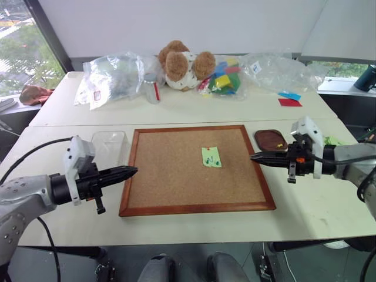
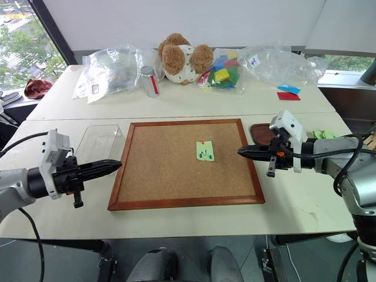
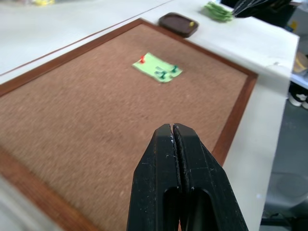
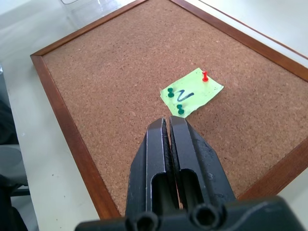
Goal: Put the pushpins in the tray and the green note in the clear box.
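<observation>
So both tools are up front, hanging over the white table (image 1: 176,108) with nothing in them: the left tool (image 1: 130,171) has its black fingers (image 3: 180,183) pressed tight together just off the left edge of the big wood-framed cork board (image 1: 170,176), and the right tool (image 1: 256,157) is clenched too, near the board's right edge and pointing inward. On the board, right of centre, sits the small pale lime-green paper note (image 4: 191,92), pinned flat, with a dark squiggle on it. The tiny pushpins (image 4: 175,100) are stuck in it, two with dark green heads near one end and a red one (image 4: 205,76) at the far corner. Just off the board's far left corner is the clear rectangular plastic box (image 1: 109,145), sitting on the table. Just off the far right corner is the small dark brown rounded tray (image 1: 270,140), with a tiny yellowish thing inside. Some folded green paper (image 2: 320,134) lies to the right of that. Further back there's a brown teddy bear (image 1: 183,64), crinkled clear plastic bags (image 1: 114,76), one with colourful blocks (image 1: 224,79), plus red and blue paper slips (image 1: 289,98).
</observation>
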You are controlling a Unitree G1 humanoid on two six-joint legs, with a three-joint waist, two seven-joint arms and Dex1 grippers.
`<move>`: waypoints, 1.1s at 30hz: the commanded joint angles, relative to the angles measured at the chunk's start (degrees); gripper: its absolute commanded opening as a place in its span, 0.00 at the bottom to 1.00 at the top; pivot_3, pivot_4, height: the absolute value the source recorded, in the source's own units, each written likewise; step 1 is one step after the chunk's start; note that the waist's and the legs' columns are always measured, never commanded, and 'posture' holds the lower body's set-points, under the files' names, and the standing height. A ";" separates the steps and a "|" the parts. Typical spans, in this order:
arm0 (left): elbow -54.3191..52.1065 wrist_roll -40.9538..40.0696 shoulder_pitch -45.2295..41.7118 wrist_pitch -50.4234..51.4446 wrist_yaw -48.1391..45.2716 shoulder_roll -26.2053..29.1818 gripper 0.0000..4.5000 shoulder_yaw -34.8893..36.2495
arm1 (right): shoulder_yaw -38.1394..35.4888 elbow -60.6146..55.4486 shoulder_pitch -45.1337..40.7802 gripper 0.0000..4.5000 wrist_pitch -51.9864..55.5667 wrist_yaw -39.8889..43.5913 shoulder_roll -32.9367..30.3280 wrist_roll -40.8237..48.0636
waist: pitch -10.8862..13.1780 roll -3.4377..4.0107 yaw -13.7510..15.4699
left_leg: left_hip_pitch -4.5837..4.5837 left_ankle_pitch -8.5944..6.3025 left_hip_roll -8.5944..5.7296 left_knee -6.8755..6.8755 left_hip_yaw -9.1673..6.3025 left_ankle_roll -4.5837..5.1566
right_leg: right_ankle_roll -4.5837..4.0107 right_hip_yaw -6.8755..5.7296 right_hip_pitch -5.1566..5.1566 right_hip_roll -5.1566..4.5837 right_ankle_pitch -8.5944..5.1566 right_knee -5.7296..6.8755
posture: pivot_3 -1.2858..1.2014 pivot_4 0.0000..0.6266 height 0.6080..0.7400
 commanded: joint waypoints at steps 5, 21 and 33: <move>-0.87 3.52 2.66 -3.47 -1.09 0.17 0.00 0.70 | 0.81 -2.68 -0.97 0.01 -1.55 -0.67 0.07 -0.52 | 0.00 0.00 0.00 | 0.00 0.00 0.00 0.00 0.00 0.00 | 0.00 0.00 0.00 0.00 0.00 0.00 | 0.52 0.24 1.00; -2.62 8.92 3.41 -6.04 3.12 -3.76 0.00 -4.73 | 3.53 -0.68 -1.99 0.01 -3.51 -3.61 2.73 -3.46 | 0.00 0.00 0.00 | 0.01 0.01 0.00 0.00 -0.01 -0.01 | 0.00 0.00 0.00 0.00 0.00 0.01 | 0.52 0.24 1.00; -1.10 15.29 1.88 -8.14 6.31 -8.02 0.00 -13.89 | 5.58 0.71 -3.68 0.01 -4.31 -4.67 4.48 -5.19 | 0.00 0.00 0.02 | 0.01 0.01 0.00 0.01 0.00 -0.01 | 0.00 0.00 0.01 0.00 0.00 0.01 | 0.52 0.24 1.00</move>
